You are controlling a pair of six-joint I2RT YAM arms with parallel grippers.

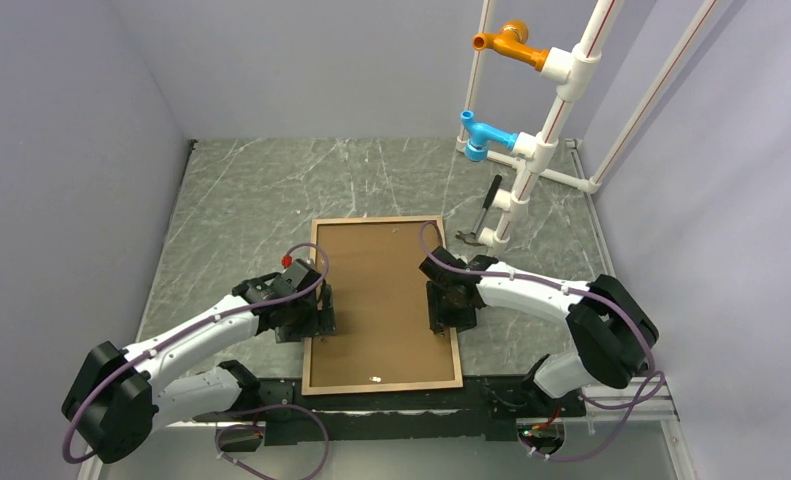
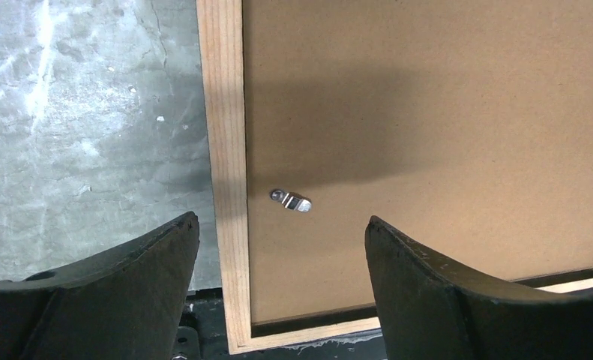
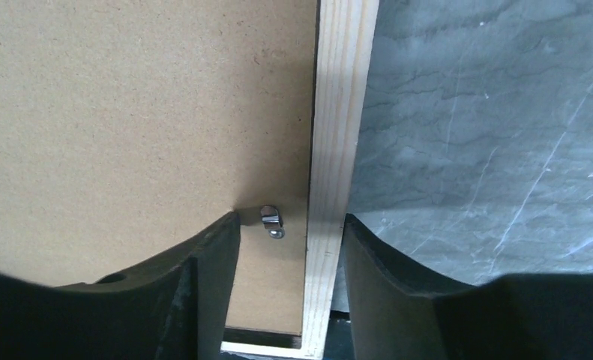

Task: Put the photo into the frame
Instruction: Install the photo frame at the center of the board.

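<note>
The frame [image 1: 376, 220] lies back-up on the marble table, pale wood rails around a solid brown backing board [image 1: 381, 290] that fills it. The photo is hidden. My left gripper [image 1: 316, 312] is open low over the frame's left rail [image 2: 222, 112], one finger outside the rail and the other over the board, with a small metal clip [image 2: 291, 200] between them. My right gripper [image 3: 290, 219] straddles the right rail [image 3: 342, 112]. Its jaws are narrower but still apart, one finger on the board beside a clip [image 3: 272, 221], the other against the rail's outer edge.
A white pipe rack [image 1: 541, 130] with orange and blue fittings stands at the back right, with a hammer [image 1: 483, 215] at its foot. The frame's near end overhangs the black base bar [image 1: 391, 400]. Grey walls close in the table on both sides.
</note>
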